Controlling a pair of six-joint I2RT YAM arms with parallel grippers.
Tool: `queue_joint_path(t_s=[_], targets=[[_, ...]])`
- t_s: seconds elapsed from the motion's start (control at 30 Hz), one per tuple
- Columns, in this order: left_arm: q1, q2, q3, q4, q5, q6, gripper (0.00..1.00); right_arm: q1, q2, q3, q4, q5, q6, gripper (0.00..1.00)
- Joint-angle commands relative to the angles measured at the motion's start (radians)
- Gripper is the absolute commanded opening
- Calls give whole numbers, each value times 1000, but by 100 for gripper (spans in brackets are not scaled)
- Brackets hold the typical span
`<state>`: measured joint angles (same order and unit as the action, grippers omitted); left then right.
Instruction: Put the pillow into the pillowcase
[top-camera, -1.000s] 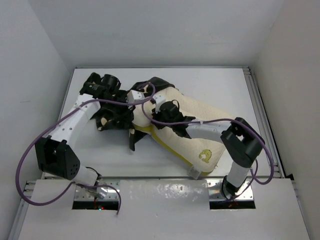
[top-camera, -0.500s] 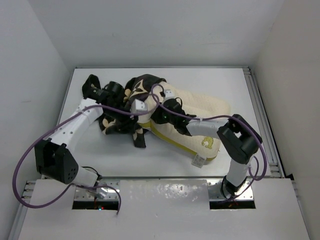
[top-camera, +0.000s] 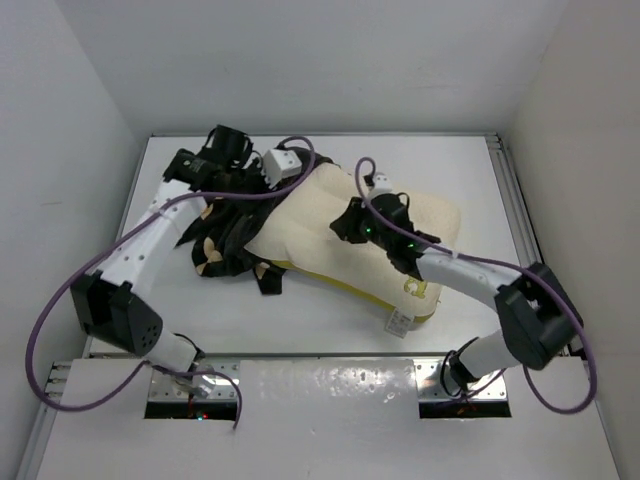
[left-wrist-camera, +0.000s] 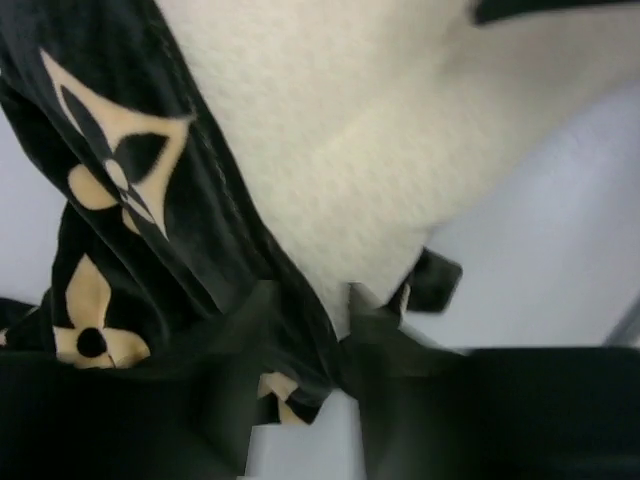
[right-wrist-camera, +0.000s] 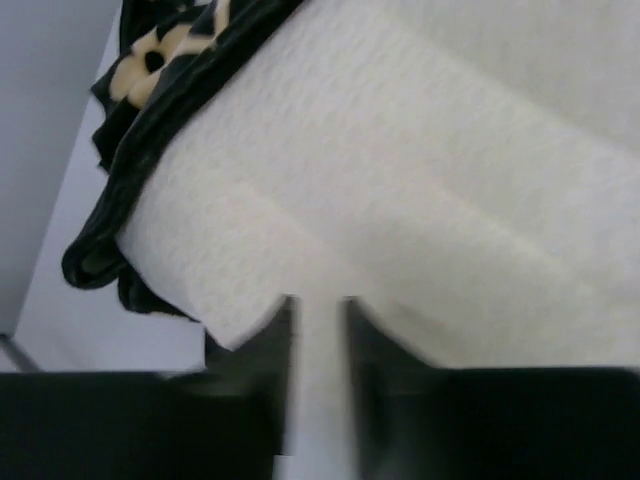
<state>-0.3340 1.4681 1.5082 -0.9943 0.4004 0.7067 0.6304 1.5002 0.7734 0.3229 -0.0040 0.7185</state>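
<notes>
The pillow (top-camera: 310, 222) lies flat on the table (top-camera: 430, 165), its long axis running on a diagonal from the far left to the near right. The logo (top-camera: 415, 288) and tag (top-camera: 398, 322) are at the near-right end, and the opposite end points into the pillowcase (top-camera: 222, 245). The pillowcase is bunched in a heap at the pillow's far-left end, with only its hem lapped over that corner, so most of the pillow is bare. The left end effector (left-wrist-camera: 312, 300) hangs at that hem with its jaws a little apart; the dark fabric shows in the gap but does not look pinched. This seems a spot from which to take the mouth of the case and draw it along the pillow. The right end effector (right-wrist-camera: 317, 305) is low over the pillow's top, near the bare middle, with a narrow gap and nothing in it, probably placed to steady or feed the pillow.
</notes>
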Motion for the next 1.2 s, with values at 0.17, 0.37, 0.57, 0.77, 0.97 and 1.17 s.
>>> queue_joint_path(t_s=[0.17,0.37,0.57,0.77,0.97,1.17], targets=[[-143,342,95,333,-533,-226,92,-221,-317,-77,-318,220,18,99],[-154,379,101,477,-670,-279,85,-417,-498,-164,-546,277,-39,99],[-172,370,96,477,-632,-292,82,-610,-523,-327,-466,8,-5,99],[-146,417,67,523,-692,-262,66,-676,-480,-467,-228,-103,56,99],[-125,492,125,418,-606,-253,9,-661,-381,-493,-133,-183,-39,99],[-166,430,237,349,-405,-247,0,-643,-271,-497,3,-347,4,17]])
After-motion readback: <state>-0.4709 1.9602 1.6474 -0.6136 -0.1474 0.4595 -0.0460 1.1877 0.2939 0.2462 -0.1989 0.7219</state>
